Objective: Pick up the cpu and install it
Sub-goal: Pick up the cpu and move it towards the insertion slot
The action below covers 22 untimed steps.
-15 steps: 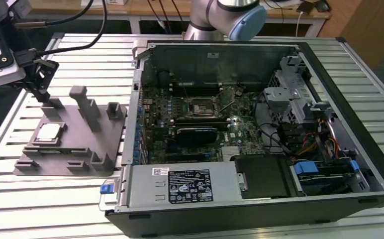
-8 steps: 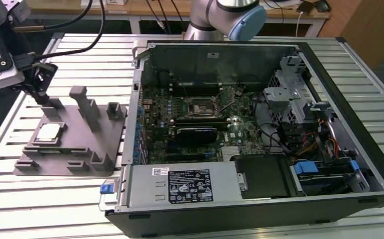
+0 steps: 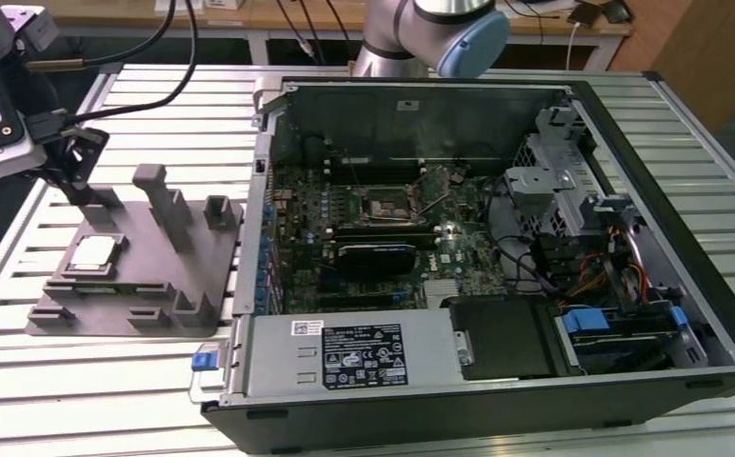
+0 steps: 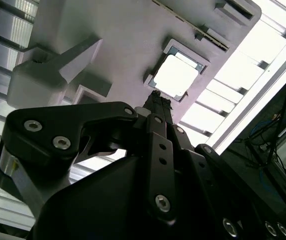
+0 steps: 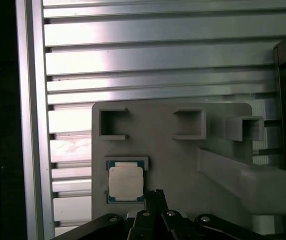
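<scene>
The cpu (image 3: 93, 253) lies flat in a shallow recess of the grey fixture block (image 3: 151, 286), which likely keeps it located for pick-up. The hand (image 3: 87, 197) hangs just above, pinched narrow and empty. The block rests on the slatted desk (image 3: 89, 381) beside the open computer case (image 3: 495, 395).

An open computer case (image 3: 406, 124) sits beside a grey fixture block (image 3: 139, 265).

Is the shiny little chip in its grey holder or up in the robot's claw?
In the holder. The cpu lies flat in a square pocket of the grey fixture, with the gripper hanging nearby.
</scene>
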Motion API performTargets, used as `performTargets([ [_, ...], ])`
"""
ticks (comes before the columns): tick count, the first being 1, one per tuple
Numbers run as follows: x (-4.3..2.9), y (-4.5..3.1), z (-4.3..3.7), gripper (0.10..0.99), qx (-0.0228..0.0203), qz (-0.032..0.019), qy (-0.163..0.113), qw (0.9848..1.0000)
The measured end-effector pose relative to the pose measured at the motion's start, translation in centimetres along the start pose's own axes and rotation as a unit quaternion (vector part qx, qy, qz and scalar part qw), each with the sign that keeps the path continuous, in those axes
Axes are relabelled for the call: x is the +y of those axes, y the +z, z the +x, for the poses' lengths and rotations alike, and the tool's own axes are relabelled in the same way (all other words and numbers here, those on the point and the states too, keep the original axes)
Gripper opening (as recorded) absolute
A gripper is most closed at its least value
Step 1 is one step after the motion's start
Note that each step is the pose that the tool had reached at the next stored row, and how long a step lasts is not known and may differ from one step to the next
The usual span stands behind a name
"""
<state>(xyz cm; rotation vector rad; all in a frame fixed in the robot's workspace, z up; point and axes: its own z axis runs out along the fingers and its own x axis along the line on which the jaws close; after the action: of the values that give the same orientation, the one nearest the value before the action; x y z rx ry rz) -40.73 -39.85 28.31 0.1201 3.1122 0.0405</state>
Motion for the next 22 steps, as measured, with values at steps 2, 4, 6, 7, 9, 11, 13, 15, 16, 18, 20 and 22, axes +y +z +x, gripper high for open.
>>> performTargets([
  [2,-0.02,0.22,0.1,0.106,0.0,0.0,0.0,1.0],
  [4,-0.04,0.41,0.2,0.106,0.0001,0.0,0.0,1.0],
  [6,-0.05,0.63,0.29,0.106,0.0001,0.0,0.0,1.0],
  [7,-0.06,0.74,0.34,0.106,0.0001,0.0,0.0,1.0],
  [9,-0.08,0.94,0.44,0.106,0.0001,0.0,0.0,1.0],
  [11,-0.1,1.14,0.53,0.106,0.0002,0.0,0.0,1.0],
  [13,-0.11,1.32,0.6,0.106,0.0003,0.0,0.0,1.0],
  [15,-0.12,1.49,0.68,0.106,0.0003,0.0,0.0,1.0],
  [16,-0.13,1.58,0.71,0.106,0.0003,0.0,0.0,1.0],
  [18,-0.14,1.75,0.77,0.106,0.0004,0.0,0.0,1.0],
  [20,-0.15,1.91,0.84,0.106,0.0004,0.0001,0.0,1.0],
  [22,-0.17,2.09,0.91,0.106,0.0004,0.0,0.0,1.0],
])
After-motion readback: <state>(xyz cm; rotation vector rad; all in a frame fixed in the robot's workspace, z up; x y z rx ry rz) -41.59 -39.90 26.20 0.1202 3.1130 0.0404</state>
